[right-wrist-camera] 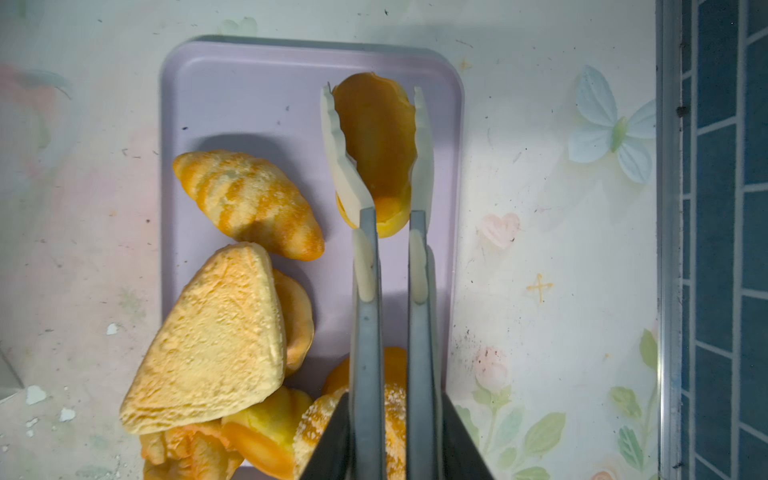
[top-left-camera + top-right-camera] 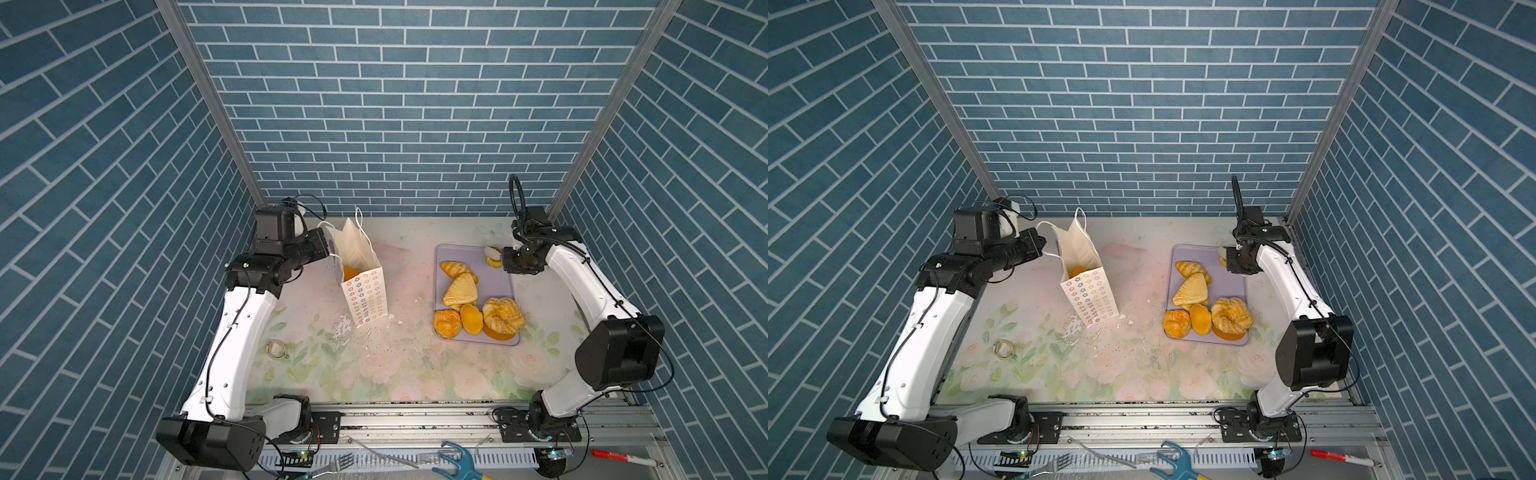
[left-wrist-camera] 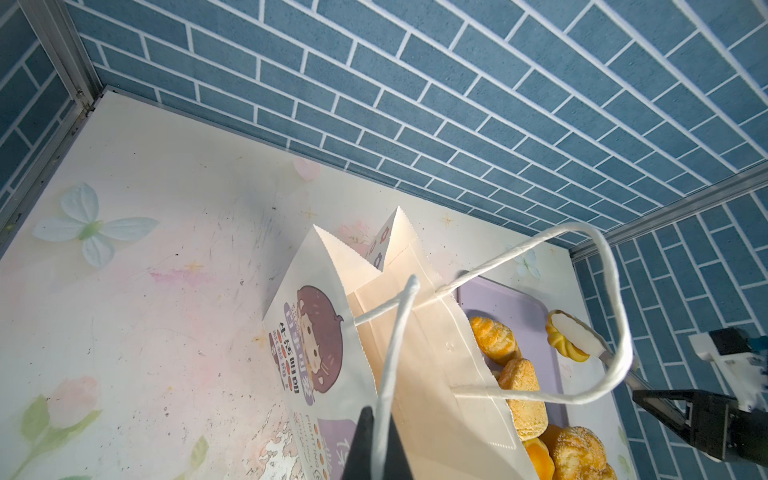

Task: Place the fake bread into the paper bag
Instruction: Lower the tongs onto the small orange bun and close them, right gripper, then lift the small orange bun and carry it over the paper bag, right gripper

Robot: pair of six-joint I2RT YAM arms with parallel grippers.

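Claws are gripping: right claw [image 1: 374, 108] is pinching a bun [image 1: 376, 166] at the far right of the tray [image 1: 232, 91], left claw [image 3: 374, 449] is pinching the paper bag [image 3: 415, 353] handle [image 3: 399, 332]

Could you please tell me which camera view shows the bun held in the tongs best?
The right wrist view: the bun sits close and unobstructed between the tongs' white tips. The left wrist view shows it small and partly covered; both top views show only a sliver.
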